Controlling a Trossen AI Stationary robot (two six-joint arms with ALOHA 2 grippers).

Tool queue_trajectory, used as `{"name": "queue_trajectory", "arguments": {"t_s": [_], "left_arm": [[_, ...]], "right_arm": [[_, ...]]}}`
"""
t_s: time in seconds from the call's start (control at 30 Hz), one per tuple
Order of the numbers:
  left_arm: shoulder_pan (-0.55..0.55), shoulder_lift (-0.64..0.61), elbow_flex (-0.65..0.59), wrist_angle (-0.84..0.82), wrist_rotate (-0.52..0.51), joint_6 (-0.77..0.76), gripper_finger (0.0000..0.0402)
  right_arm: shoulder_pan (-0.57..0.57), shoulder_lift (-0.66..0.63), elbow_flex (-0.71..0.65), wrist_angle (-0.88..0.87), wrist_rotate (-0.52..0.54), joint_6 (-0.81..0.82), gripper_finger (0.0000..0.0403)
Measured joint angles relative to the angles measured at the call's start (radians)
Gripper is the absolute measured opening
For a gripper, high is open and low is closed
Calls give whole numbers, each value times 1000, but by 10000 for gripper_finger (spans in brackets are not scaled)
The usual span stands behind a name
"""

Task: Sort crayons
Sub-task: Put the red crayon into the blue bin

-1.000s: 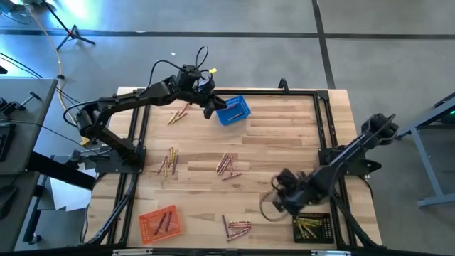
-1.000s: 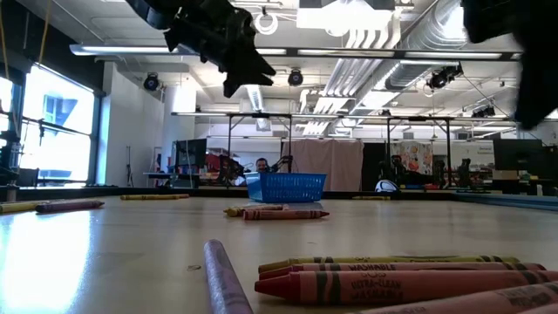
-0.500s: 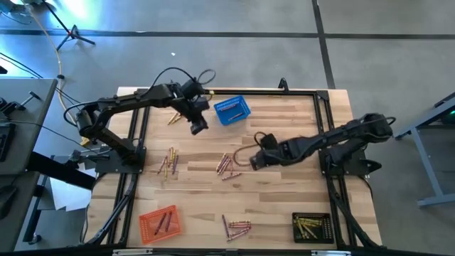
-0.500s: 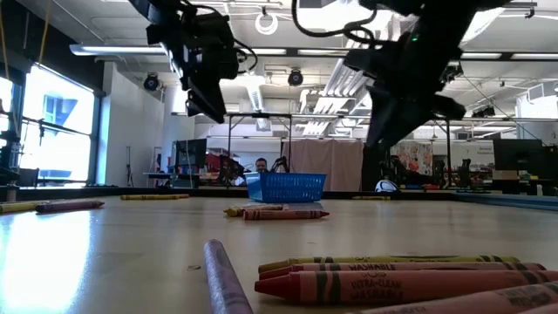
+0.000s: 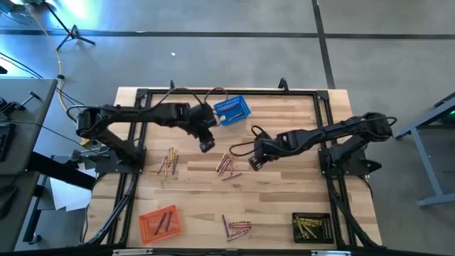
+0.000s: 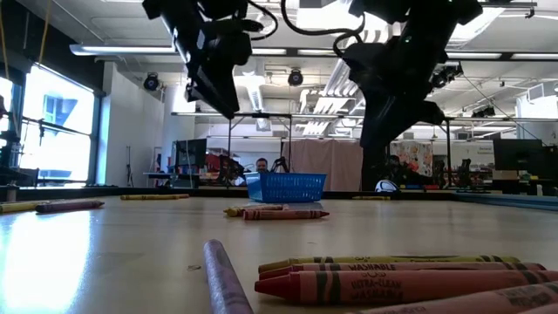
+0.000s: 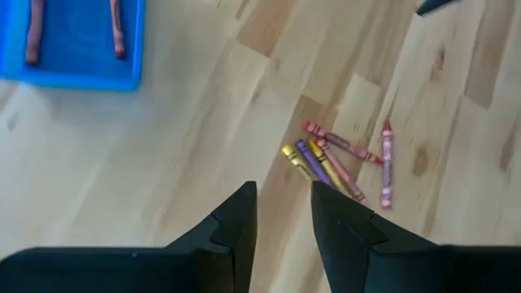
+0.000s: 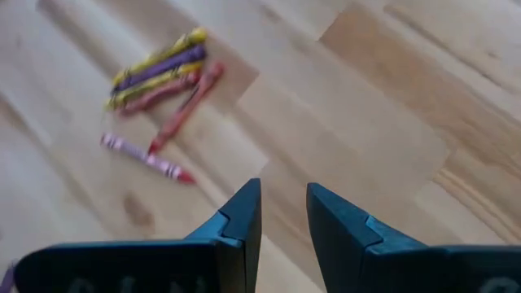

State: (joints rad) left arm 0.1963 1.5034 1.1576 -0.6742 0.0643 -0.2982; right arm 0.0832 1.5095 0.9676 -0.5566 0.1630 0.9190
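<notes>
Seen from above: middle cluster of crayons (image 5: 226, 165) lying on the desk (image 5: 284, 206) between the two arms, long axes running mostly slantwise toward the far edge; left pincer (image 5: 207, 145) up and to the left of it, right pincer (image 5: 254, 163) just to its right and looking the nearer of the two. More crayons by the left frame (image 5: 169, 161), at the near edge (image 5: 237, 227), and inside the blue basket (image 5: 232, 110), orange basket (image 5: 159, 222) and black basket (image 5: 312, 227). Both arms stretched low and long toward the centre. From desk level: both dark pincers hanging high over the surface, well clear of any crayon; blue basket far off in the middle, a pile of crayons big in the foreground. Through the left wrist: fingers (image 7: 236, 224) parted with a narrow gap, nothing between them, cluster lying just ahead and slightly off to one side, sticks fanned at a slant. Through the right wrist: fingers (image 8: 242, 213) likewise parted and empty, same cluster ahead and farther off, one purple-wrapped stray lying apart from the bundle.
</notes>
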Motion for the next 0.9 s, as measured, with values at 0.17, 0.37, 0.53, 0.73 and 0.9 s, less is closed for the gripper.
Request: {"name": "queue_trajectory", "arguments": {"t_s": [0.17, 0.37, 0.53, 0.73, 0.9], "left_arm": [[-102, 30, 0, 48, -52, -303, 103], [-206, 143, 1, 164, -88, -532, 103], [-263, 256, 26, 158, -84, -672, 103], [-321, 352, 130, 167, -51, -710, 103], [-358, 408, 205, 150, -53, -616, 103]], "right_arm": [[-12, -52, 0, -67, -120, -78, 84], [-2, -166, 0, -224, -93, -183, 84], [-2, -228, 0, -277, -51, -248, 84], [-2, -240, 0, -304, -50, -300, 84], [-2, -238, 0, -301, -50, -348, 84]]}}
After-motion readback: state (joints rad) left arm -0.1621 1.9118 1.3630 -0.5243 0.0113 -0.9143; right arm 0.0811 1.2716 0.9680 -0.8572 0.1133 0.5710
